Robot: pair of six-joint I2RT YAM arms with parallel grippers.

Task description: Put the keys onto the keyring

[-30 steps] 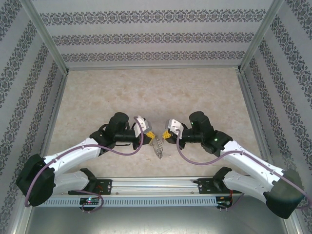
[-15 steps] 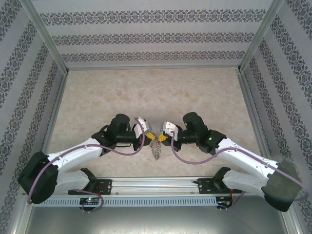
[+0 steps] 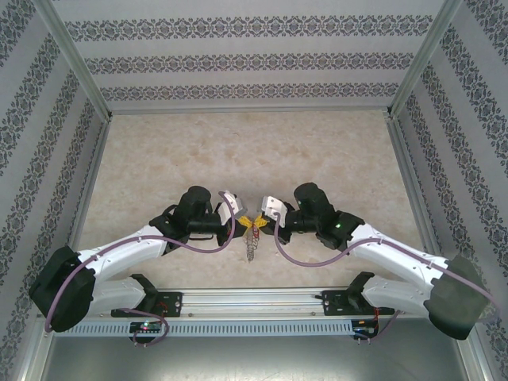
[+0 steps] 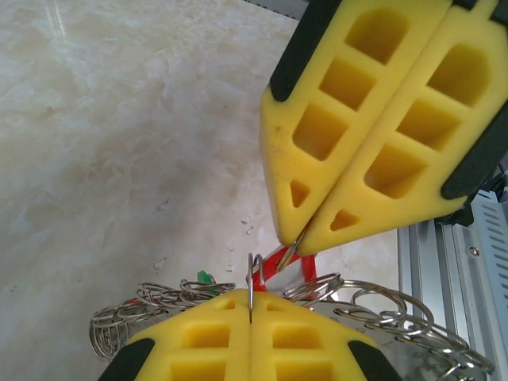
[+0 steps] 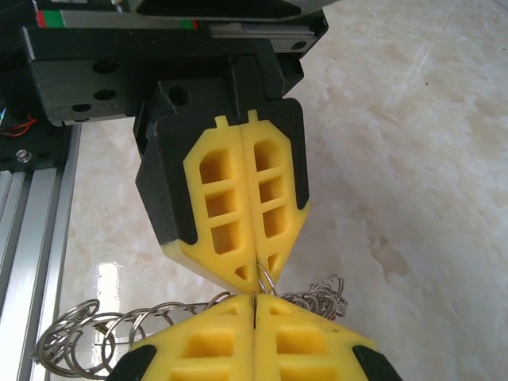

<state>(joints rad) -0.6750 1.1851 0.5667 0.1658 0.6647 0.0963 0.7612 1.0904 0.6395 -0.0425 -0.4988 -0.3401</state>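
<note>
The left gripper (image 4: 250, 297) is seen shut, its two yellow foam fingers pressed flat together. A thin upright strand of grey wire is pinched in the seam between them and rises a little above their tips. This wire belongs to the keyring (image 5: 83, 337), whose many small silvery loops are spread in a fringe to both sides of the fingers and just beyond them.

Directly facing it, tip to tip, the right gripper (image 4: 298, 238) is also closed. A sliver of silver metal is nipped at the very point of its yellow fingers. The red key (image 4: 292, 266) is joined to that sliver, so the key is held there, its red head just below the tip and touching the fringe of loops. The held key and the pinched wire lie just beside each other; whether they touch cannot be told.

A speck of bright green, the green key (image 4: 204, 276), is seen among the loops on the far side of the wire from the red key.

From above, both grippers are seen meeting over the near middle of the pale marbled table (image 4: 119, 143), with the keyring hanging beneath the point where they meet. An aluminium rail (image 4: 452, 246) lies behind the right gripper.
</note>
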